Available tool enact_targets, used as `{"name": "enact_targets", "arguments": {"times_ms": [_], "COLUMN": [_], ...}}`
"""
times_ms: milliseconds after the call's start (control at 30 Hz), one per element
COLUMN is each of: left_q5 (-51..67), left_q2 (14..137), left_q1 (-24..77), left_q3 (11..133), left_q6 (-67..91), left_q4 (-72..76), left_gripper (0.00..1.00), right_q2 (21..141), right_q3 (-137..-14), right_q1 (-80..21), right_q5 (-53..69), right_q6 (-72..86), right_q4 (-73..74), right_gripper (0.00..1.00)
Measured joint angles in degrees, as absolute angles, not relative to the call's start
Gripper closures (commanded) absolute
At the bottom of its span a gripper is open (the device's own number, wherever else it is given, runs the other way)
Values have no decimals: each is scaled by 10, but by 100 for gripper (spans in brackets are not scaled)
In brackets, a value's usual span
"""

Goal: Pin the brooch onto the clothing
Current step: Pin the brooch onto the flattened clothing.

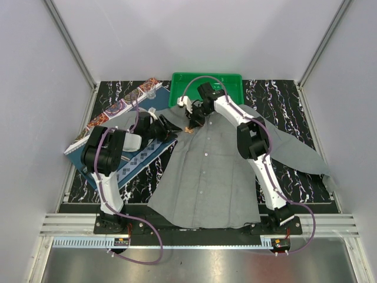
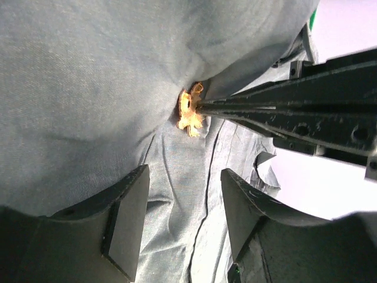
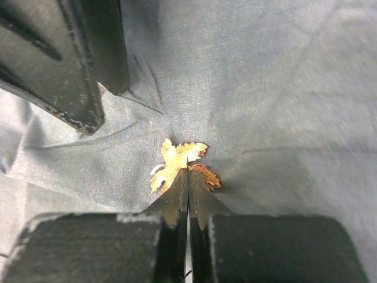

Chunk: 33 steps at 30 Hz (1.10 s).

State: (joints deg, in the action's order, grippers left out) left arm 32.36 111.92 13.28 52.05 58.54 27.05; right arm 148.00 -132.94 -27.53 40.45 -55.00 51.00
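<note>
The brooch, a small gold-and-orange leafy ornament, lies against the grey clothing where the cloth puckers around it. My right gripper is shut, its tips pinching the brooch at its middle. In the left wrist view the brooch sits at the end of the right fingers. My left gripper is open just short of it, with only shirt cloth showing behind the gap. From above, both grippers meet near the collar, at the brooch on the spread shirt.
A green tray stands behind the collar. A dark blue patterned placemat lies under the left arm, with a colourful patterned board and a small clear cup at the back left. The table is black marble.
</note>
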Motion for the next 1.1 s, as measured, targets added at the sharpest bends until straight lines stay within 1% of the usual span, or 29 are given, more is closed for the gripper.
{"name": "enact_targets", "arguments": {"times_ms": [133, 233, 400, 567, 700, 767, 867, 1000, 1100], "left_q5": [325, 326, 324, 322, 321, 320, 319, 312, 305], "left_q2": [1122, 1145, 1199, 1231, 1239, 1240, 1241, 1247, 1247], "left_q1": [137, 142, 153, 163, 167, 169, 168, 165, 163], "left_q3": [513, 530, 573, 585, 585, 585, 585, 584, 579], "left_q6": [600, 617, 648, 685, 703, 712, 716, 715, 712], "left_q4": [314, 349, 372, 402, 423, 435, 445, 447, 446], "left_gripper": [47, 50, 48, 47, 53, 60, 62, 50, 45], "right_q2": [1482, 1482, 1482, 1481, 1475, 1461, 1437, 1415, 1397], "right_q3": [-1333, -1329, -1320, -1285, -1249, -1224, -1181, -1144, -1113], "right_q1": [-256, -239, -222, -221, -225, -229, -235, -244, -245], "right_q5": [430, 447, 469, 478, 486, 477, 459, 434, 422], "right_q6": [-458, -399, -335, -285, -254, -243, -236, -221, -199], "right_q4": [503, 484, 456, 408, 369, 347, 314, 280, 249], "right_gripper": [100, 100, 100, 100, 100, 100, 100, 100, 100]}}
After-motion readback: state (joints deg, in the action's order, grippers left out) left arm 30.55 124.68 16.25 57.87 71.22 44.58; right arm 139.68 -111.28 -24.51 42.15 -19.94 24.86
